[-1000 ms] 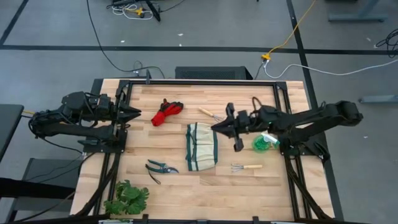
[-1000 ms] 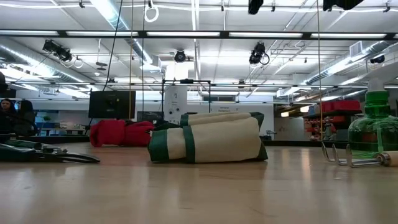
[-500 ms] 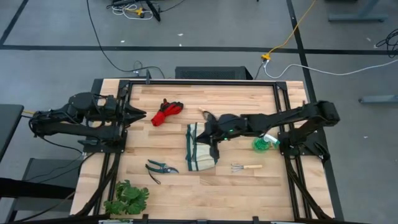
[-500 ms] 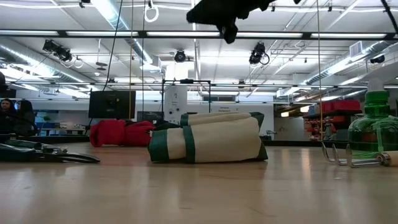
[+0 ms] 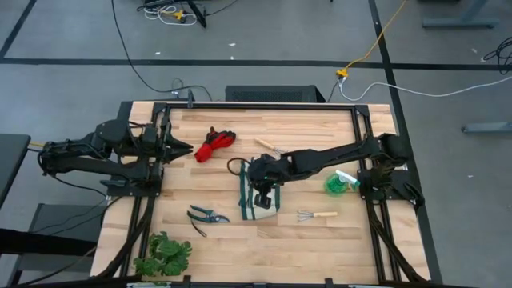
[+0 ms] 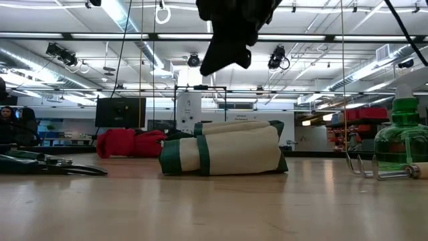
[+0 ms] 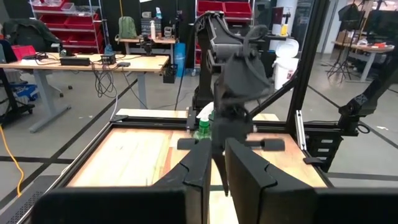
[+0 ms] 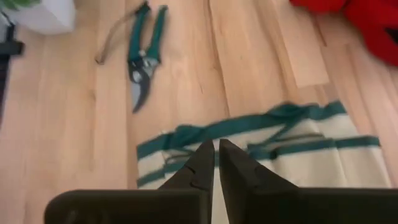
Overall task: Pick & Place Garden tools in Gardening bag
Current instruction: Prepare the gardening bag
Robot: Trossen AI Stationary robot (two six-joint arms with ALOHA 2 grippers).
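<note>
Left gripper (image 5: 182, 146) at table's left edge, fingers pressed nearly together, nothing between them; gloves (image 5: 214, 143) just ahead of its tips. Shears (image 5: 205, 215) lie on the boards, well clear of both grippers. Bag (image 5: 259, 202) flat at centre. Right gripper (image 5: 262, 194) hangs over the bag, fingers (image 8: 200, 163) almost touching, pinching nothing; green trim directly beyond the tips. One rake (image 5: 317, 214) and bottle (image 5: 340, 183) lie beyond the bag, by the right arm.

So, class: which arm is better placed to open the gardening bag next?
Right, probably. Its claw hangs directly over the gardening bag, while the left claw waits at the table's left edge near the gloves.
</note>
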